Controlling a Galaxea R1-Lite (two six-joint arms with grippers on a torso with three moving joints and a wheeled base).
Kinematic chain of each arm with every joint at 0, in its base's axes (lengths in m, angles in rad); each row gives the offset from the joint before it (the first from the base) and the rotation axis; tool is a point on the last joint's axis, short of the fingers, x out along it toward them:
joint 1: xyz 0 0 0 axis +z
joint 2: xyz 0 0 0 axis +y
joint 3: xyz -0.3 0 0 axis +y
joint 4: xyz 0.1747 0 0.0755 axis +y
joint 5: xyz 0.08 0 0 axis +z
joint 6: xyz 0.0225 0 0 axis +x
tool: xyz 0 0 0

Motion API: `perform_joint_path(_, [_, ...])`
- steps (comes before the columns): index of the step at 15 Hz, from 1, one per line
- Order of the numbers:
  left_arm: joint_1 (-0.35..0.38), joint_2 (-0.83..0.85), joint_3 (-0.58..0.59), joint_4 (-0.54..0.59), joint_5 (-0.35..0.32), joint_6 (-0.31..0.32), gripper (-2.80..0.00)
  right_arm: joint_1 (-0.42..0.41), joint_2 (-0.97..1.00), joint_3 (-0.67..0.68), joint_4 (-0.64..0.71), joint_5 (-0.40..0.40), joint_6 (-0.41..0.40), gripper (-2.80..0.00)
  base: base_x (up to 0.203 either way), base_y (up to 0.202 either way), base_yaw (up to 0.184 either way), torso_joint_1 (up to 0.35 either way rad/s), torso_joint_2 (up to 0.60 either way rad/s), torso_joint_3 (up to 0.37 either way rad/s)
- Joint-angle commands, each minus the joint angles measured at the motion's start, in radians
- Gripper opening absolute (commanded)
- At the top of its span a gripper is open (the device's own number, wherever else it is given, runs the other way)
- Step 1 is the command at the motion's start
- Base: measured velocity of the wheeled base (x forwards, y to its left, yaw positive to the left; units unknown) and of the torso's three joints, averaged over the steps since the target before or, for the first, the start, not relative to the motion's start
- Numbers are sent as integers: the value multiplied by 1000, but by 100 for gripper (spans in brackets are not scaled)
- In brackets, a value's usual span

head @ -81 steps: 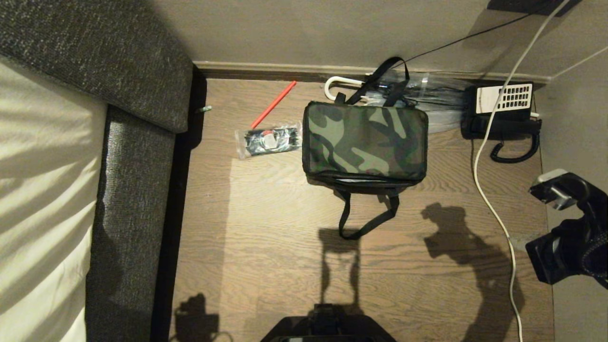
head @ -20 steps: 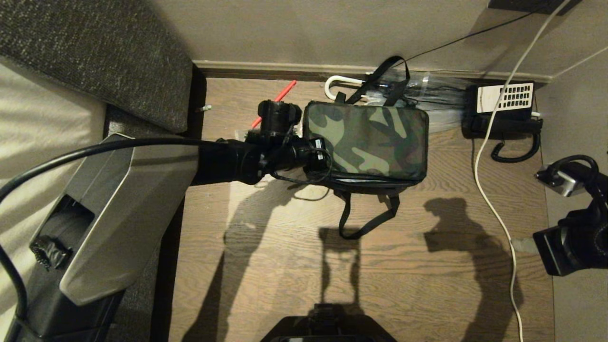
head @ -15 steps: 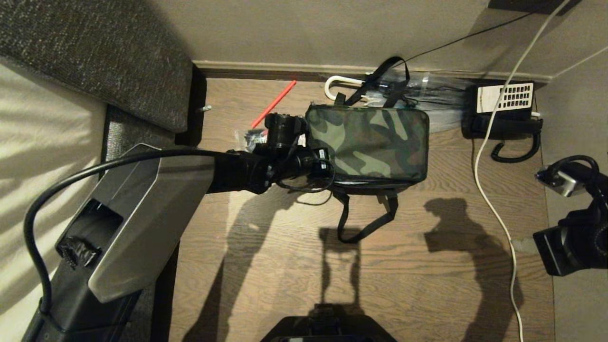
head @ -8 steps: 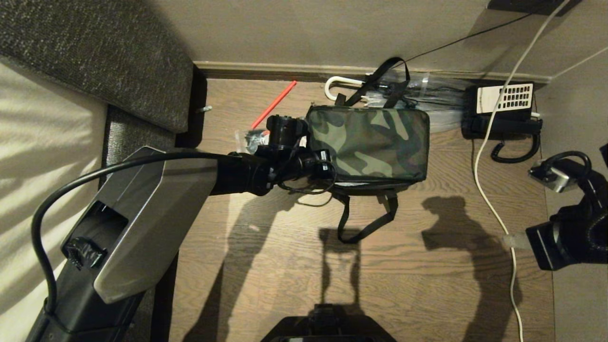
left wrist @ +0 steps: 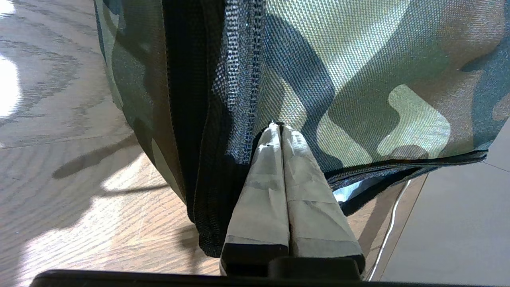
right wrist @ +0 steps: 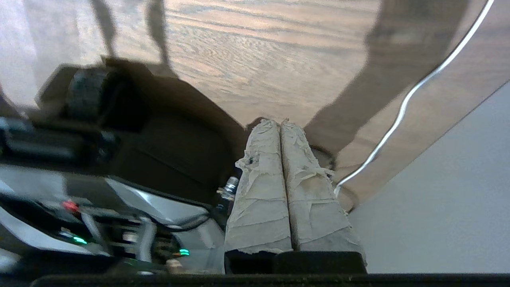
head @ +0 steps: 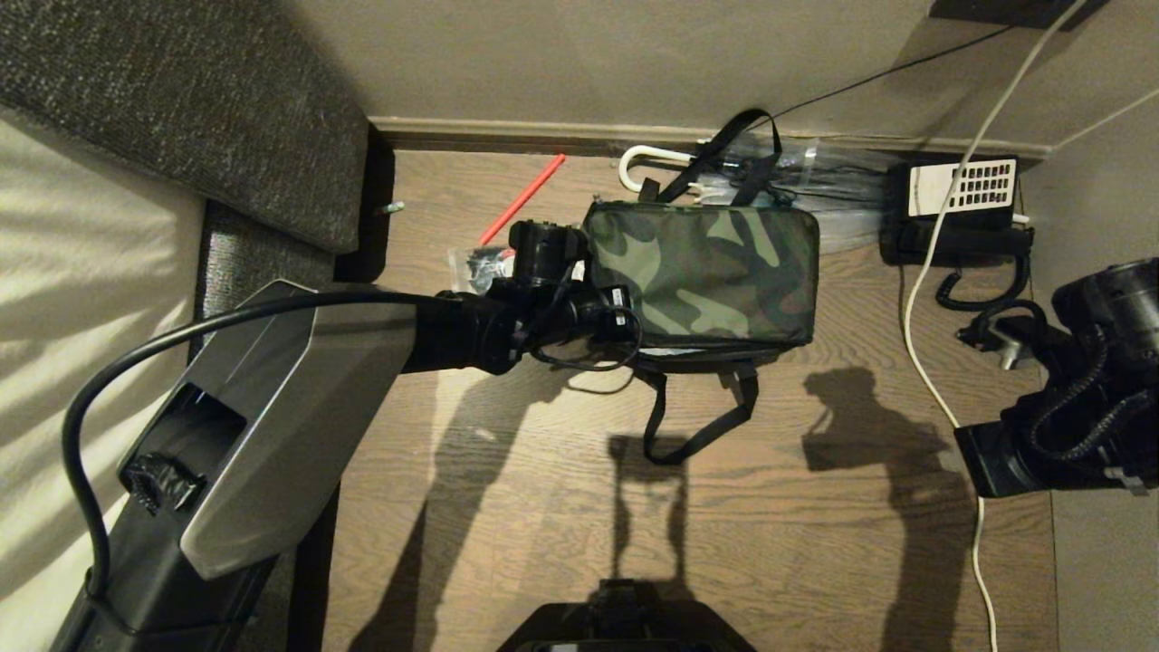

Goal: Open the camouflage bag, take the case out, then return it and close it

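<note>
Setting: a wooden floor (head: 507, 507) seen from above, bounded by a wall with a skirting board at the far edge and a dark sofa (head: 226, 136) along the left edge.

Camouflage bag (head: 715, 272): lies flat on the floor near the far edge, roughly centred between left and right. Its top panel faces up. 1 black webbing handle (head: 697, 426) trails toward the robot; another loops up against the wall behind it.

Left gripper (left wrist: 279, 127): reaches in from the left side, at the bag's near-left corner. Its 2 taped fingers (left wrist: 263, 191) are pressed together, tips touching the camouflage fabric right beside the black zipper strip (left wrist: 187, 99). Whether a zipper pull or a pinch of fabric sits between the tips cannot be told.

Right gripper (right wrist: 281, 123): hangs off the floor's right edge, well apart from the bag, over a white cable (head: 924, 299). Its 2 taped fingers (right wrist: 314, 207) are closed against each other with nothing between them.

Other items: a clear packet (head: 475, 265) of dark objects lies just left of the bag, partly hidden by the left arm. A red stick (head: 525, 196) lies beyond it. A black telephone (head: 960, 208) sits at the far-right corner, and an umbrella with a white hooked handle (head: 647, 158) lies along the far edge behind the bag.
</note>
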Motion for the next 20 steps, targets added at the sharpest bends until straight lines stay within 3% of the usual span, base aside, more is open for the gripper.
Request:
perform_joint_path(1, [1, 6, 0, 0, 0, -3, -280, 9, 79, -22, 1, -3, 44, -280, 0, 0, 0, 0, 0, 0])
perform_joint_path(6, [4, 17, 0, 0, 0, -3, -280, 13, 241, -165, 50, -84, 281, -280, 0, 0, 0, 0, 0, 0])
perform_joint_path(12, [17, 32, 0, 0, 1, -3, -280, 12, 341, -264, 71, -82, 432, -280, 0, 0, 0, 0, 0, 0])
perform_joint_path(16, [18, 49, 0, -2, 9, -3, -280, 8, 375, -305, 62, -83, 454, -280, 0, 0, 0, 0, 0, 0])
perform_joint_path(20, [20, 54, 0, -2, 9, -3, -280, -22, 437, -450, 89, -86, 538, -280, 0, 0, 0, 0, 0, 0])
